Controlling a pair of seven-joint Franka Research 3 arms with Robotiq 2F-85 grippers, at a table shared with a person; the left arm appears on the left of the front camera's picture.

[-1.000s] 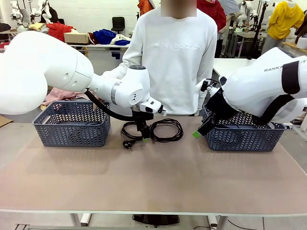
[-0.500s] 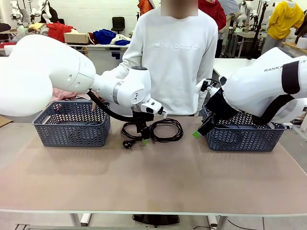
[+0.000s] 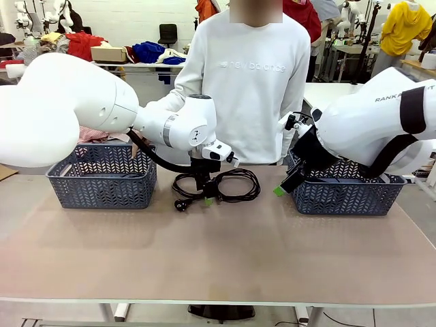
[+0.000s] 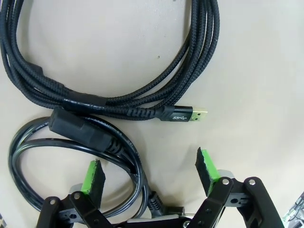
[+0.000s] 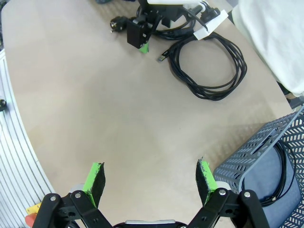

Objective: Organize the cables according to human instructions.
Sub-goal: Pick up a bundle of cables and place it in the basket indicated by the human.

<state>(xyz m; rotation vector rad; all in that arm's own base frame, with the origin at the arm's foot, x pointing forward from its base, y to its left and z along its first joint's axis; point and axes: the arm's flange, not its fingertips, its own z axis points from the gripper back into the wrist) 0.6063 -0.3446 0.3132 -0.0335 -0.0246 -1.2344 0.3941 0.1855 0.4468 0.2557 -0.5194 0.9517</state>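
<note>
As things stand: two cables (image 4: 95,102) lie unsorted at the table's (image 3: 218,259) far edge; another cable (image 5: 281,166) sits in the right basket (image 3: 340,199).
Left claw (image 4: 149,166): apart, low over them.
Right claw (image 5: 149,175): apart, empty.

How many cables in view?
3. A braided USB cable and a power cord lie side by side on the table below the left gripper; a third cable sits in the right basket. Left basket may hide more.

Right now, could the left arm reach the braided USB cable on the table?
Probably yes: its open fingers hover just short of the USB cable, with nothing lying over it. A power cord lies close beside one finger, though.
</note>
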